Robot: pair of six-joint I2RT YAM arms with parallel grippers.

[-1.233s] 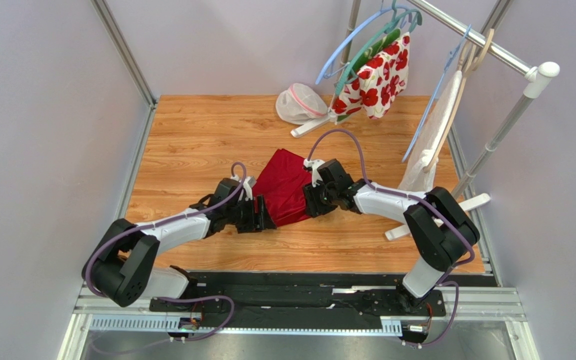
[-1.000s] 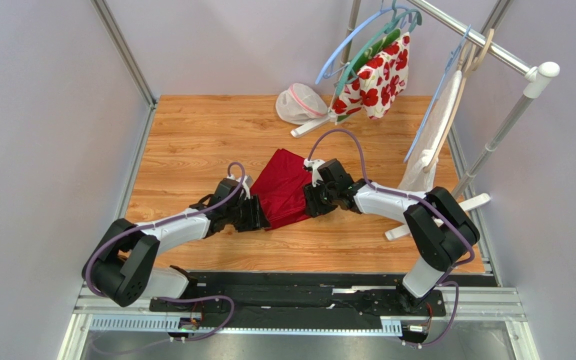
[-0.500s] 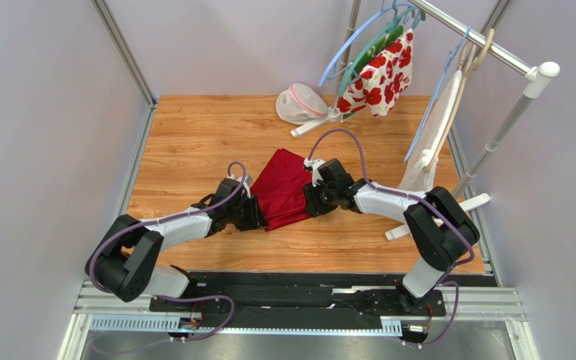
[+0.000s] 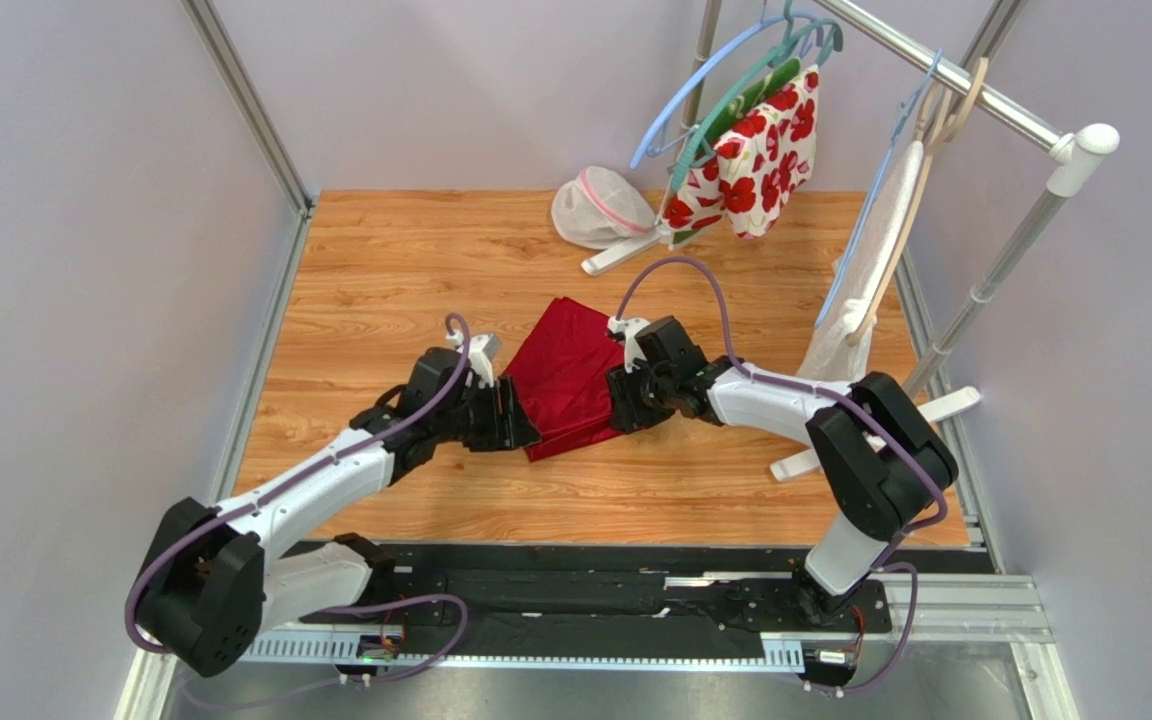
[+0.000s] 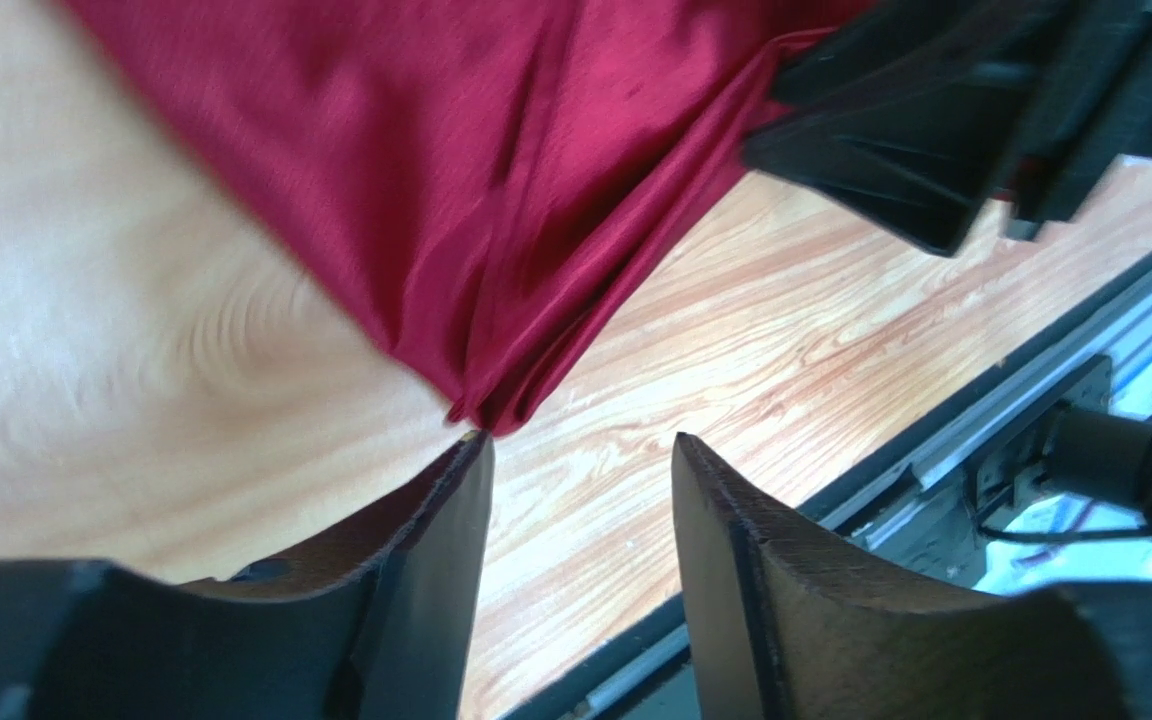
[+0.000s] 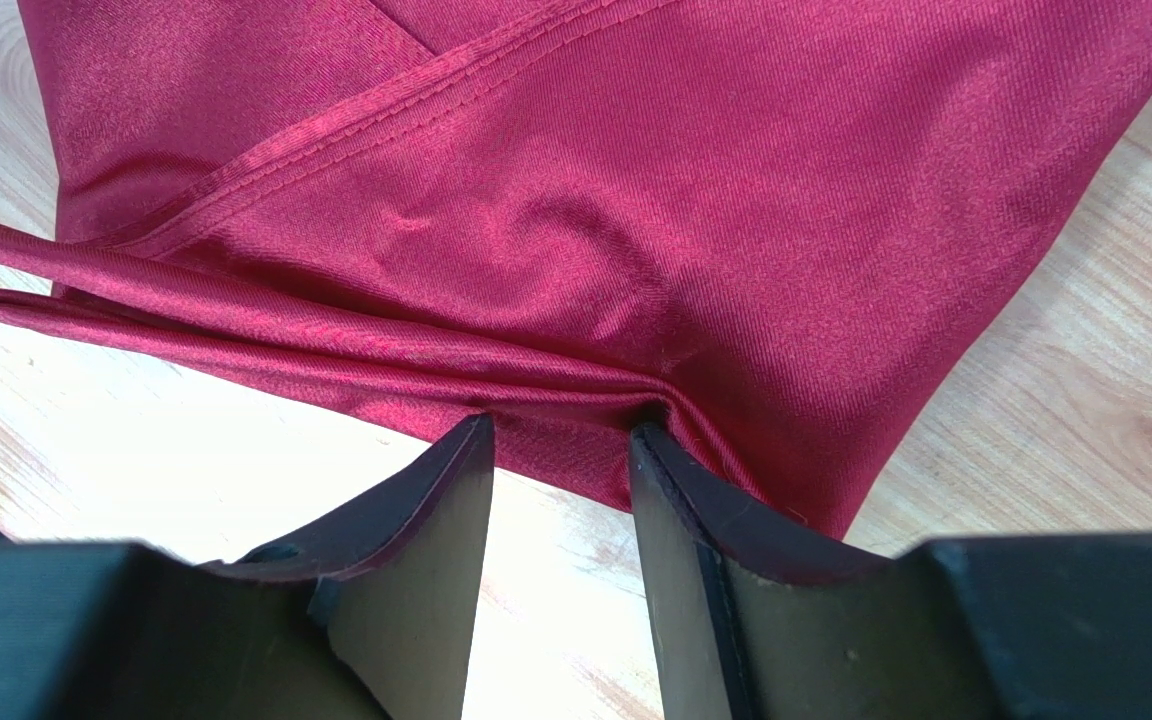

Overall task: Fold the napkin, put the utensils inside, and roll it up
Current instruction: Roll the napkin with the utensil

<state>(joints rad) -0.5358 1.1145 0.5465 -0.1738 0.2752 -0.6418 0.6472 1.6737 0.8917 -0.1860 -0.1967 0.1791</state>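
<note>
The dark red napkin [image 4: 570,372] lies folded on the wooden table, between my two grippers. At its near-left corner sits my left gripper [image 4: 519,423]. In the left wrist view this gripper [image 5: 579,450] is open, and the napkin's pointed corner [image 5: 485,405] lies below and just beyond the tip of one finger, with bare wood in the gap. My right gripper [image 4: 627,402] is at the napkin's right edge. In the right wrist view it [image 6: 560,438] is open, its tips resting on the napkin's bunched edge [image 6: 537,375]. The utensils are out of view.
A clothes rack [image 4: 988,98] stands at the back right with hangers, a white cloth with red flowers [image 4: 760,150] and a white towel [image 4: 871,263]. Near the rack's foot lies a white mesh bag [image 4: 602,207]. A metal rail [image 4: 612,600] runs along the near edge.
The left arm has stretched out and its wrist has risen and turned at the napkin's near-left corner. Its jaws narrowed, then widened again. The right arm has not moved.
</note>
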